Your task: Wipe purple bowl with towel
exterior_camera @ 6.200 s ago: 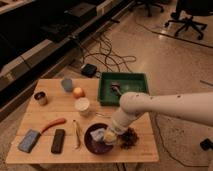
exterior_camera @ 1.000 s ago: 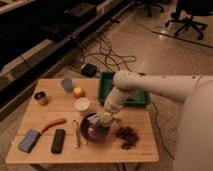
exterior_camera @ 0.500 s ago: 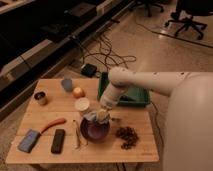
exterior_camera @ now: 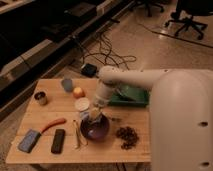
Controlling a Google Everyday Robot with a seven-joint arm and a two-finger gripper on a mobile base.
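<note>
I am looking down on a wooden table (exterior_camera: 52,109). The purple bowl (exterior_camera: 96,131) is sitting near its front middle. The arm is reaching in from the right, and its hand (exterior_camera: 95,115) is hanging low at the bowl's back rim, beside a pale bundle I am taking for the towel (exterior_camera: 91,117). I am judging this as the wiping step. The next move is calling for a sweep round the inside without sliding the bowl. The hand is closed, and the towel is hard to make out.
</note>
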